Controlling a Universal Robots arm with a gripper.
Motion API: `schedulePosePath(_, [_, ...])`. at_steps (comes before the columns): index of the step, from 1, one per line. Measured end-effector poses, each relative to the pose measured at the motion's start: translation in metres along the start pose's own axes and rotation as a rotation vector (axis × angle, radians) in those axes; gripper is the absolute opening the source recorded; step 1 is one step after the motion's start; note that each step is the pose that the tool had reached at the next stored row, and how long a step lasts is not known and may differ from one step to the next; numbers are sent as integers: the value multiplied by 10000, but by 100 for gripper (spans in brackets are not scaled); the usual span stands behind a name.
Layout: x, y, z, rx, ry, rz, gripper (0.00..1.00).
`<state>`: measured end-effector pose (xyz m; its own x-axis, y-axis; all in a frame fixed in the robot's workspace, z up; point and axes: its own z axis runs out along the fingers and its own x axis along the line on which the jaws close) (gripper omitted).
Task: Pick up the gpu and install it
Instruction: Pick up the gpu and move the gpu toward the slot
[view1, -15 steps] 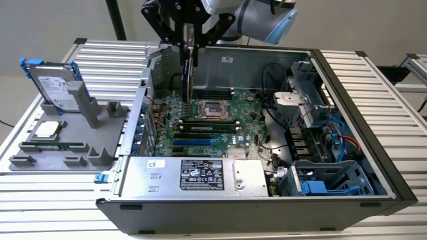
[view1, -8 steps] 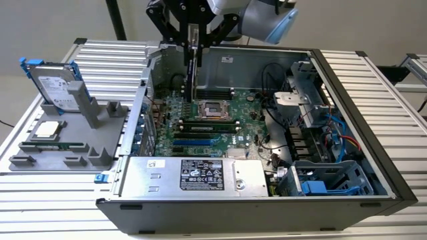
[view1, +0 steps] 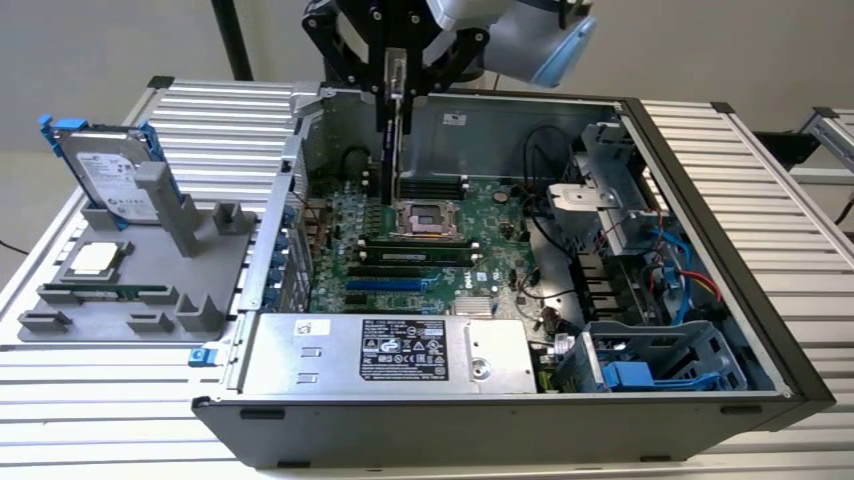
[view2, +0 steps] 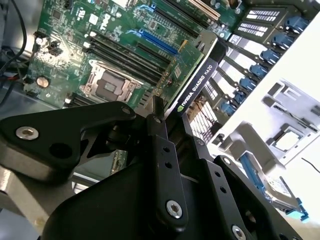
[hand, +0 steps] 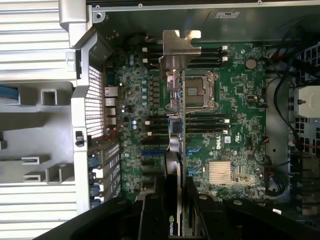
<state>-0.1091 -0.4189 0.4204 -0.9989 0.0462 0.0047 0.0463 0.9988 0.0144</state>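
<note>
Gripper (view1: 396, 92) clamped on the gpu (view1: 391, 140), jaws closed down to card thickness. Card hangs upright, thin edge toward the exterior view, inside the open PC case (view1: 467, 435). It's over the motherboard (view1: 340, 235) by the CPU socket (view1: 430, 217), nr the case's back wall. Silver bracket (hand: 177, 47) at the end away from the gripper.

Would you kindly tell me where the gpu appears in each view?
Exterior view: the gpu hangs upright, its lower end by the CPU socket.
First wrist view: edge-on, alongside the CPU socket.
Second wrist view: black edge, beyond the CPU socket.
Shared landmark: the CPU socket.
</note>
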Motion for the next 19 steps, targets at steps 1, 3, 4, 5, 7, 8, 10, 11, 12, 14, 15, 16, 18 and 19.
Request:
schedulePosePath(1, [-8,0,0,0,0,0,0])
schedulePosePath(3, [-25,1,0,0,0,0,0])
schedulePosePath(4, [-33,2,0,1,0,-1,0])
schedulePosePath(5, [-40,2,0,0,0,-1,0])
schedulePosePath(7, [-50,2,0,0,0,0,0])
schedulePosePath(8, [-53,2,0,0,0,0,0])
schedulePosePath(10, [-56,3,0,0,0,0,0])
schedulePosePath(11, [-58,3,0,0,0,0,0])
schedulePosePath(12, [-58,3,0,0,3,0,0])
schedulePosePath(14, [-58,3,0,0,3,0,0])
schedulePosePath(15, [-58,3,0,0,3,0,0])
schedulePosePath(16, [-58,3,0,0,3,0,0])
schedulePosePath(18, [-58,3,0,0,3,-10,0])
schedulePosePath(19, [-58,3,0,0,4,-18,0])
